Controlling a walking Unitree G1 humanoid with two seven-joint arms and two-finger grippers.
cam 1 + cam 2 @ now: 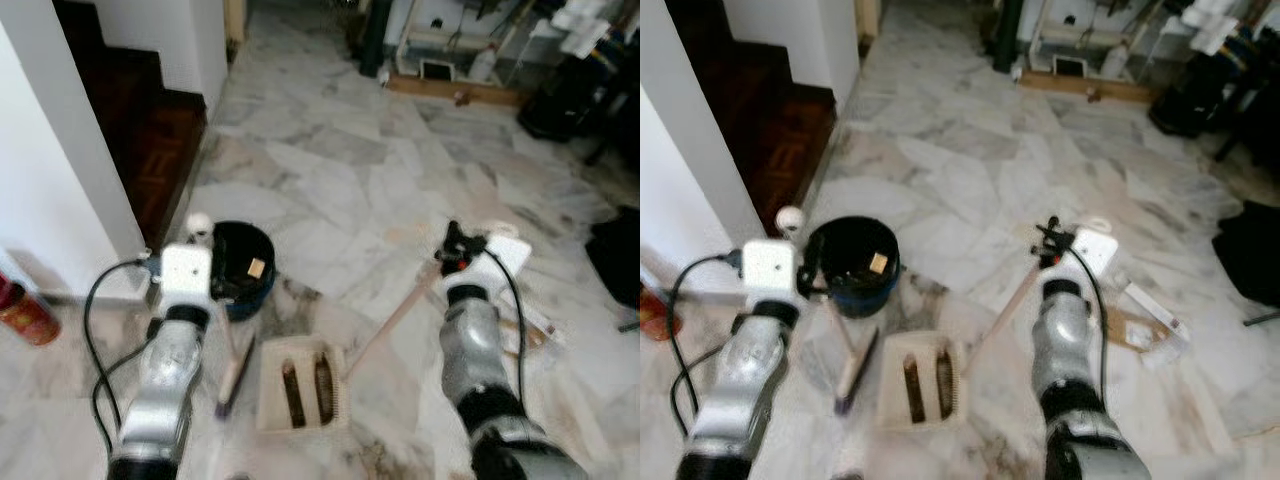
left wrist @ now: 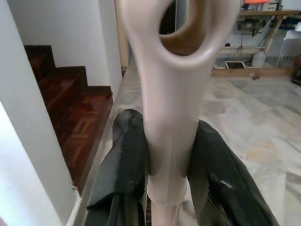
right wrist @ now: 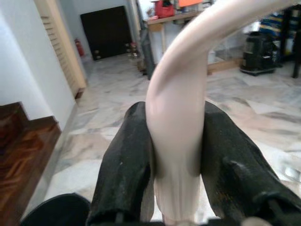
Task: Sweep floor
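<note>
- Fingers of the left gripper are clamping the broom handle near its loop end, bristles resting on the floor.
- Right gripper is pinching the dustpan handle, keeping the pan flat beside the broom, near the bin, for collecting.

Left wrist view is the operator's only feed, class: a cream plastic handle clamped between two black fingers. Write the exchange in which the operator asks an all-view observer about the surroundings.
Operator: What is this handle part of?
Observer: The left gripper holds a cream plastic broom; its brush end rests on the marble floor.
Operator: And the other arm?
Observer: The right gripper is shut on the long handle of a cream plastic dustpan, which lies flat beside the brush.
Operator: Anything in it?
Observer: Two dark strips. A round black bin stands just behind.
</note>
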